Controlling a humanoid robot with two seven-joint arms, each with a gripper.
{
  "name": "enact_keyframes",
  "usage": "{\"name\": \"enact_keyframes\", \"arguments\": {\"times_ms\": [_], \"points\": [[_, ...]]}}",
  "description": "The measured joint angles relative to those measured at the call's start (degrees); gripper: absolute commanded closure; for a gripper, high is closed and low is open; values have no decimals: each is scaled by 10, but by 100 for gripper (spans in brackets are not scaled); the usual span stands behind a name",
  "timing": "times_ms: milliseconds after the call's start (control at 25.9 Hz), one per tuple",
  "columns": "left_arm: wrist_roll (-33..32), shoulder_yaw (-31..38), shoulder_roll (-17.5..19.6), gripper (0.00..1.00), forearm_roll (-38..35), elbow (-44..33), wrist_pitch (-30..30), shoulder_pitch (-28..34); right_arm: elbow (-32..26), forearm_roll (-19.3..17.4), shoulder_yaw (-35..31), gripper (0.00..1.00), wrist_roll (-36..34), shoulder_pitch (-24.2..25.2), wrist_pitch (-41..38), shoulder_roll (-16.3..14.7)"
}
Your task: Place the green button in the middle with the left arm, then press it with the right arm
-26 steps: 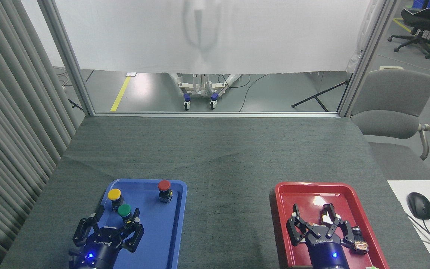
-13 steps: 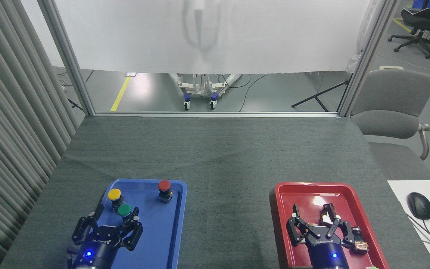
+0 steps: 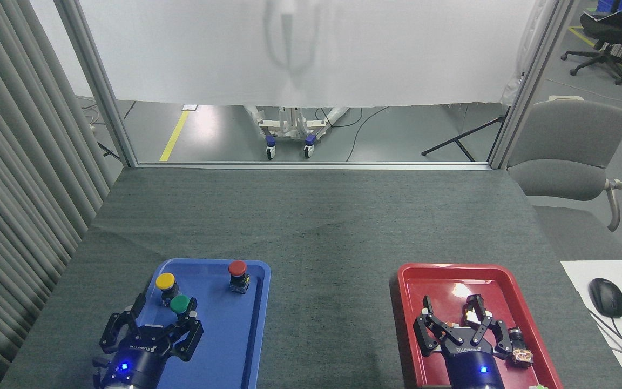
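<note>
The green button (image 3: 180, 304) stands upright in the blue tray (image 3: 246, 324), near its left side, just right of and nearer than the yellow button (image 3: 165, 281). My left gripper (image 3: 164, 308) is open right below the green button; its right finger reaches up beside the button's base and its left finger stands wide to the left. The middle (image 3: 332, 302) is bare dark grey cloth between the two trays. My right gripper (image 3: 451, 307) hangs open over the red tray (image 3: 413, 324) with nothing between its fingers.
A red button (image 3: 237, 269) stands at the blue tray's far right. A small part (image 3: 520, 354) lies in the red tray beside my right wrist. A white desk with a mouse (image 3: 606, 297) lies right of the table, a grey chair (image 3: 570, 151) behind it, a curtain along the left.
My left gripper has risen a little and shifted slightly left, and the green button still shows close to its right finger. The right arm has stayed put.
</note>
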Motion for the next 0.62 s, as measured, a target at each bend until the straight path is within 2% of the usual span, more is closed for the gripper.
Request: {"name": "enact_keyframes", "arguments": {"times_ms": [619], "points": [[9,-1,2,0,-1,0,7,0,1,3,4,0,0,-1,1,1]]}}
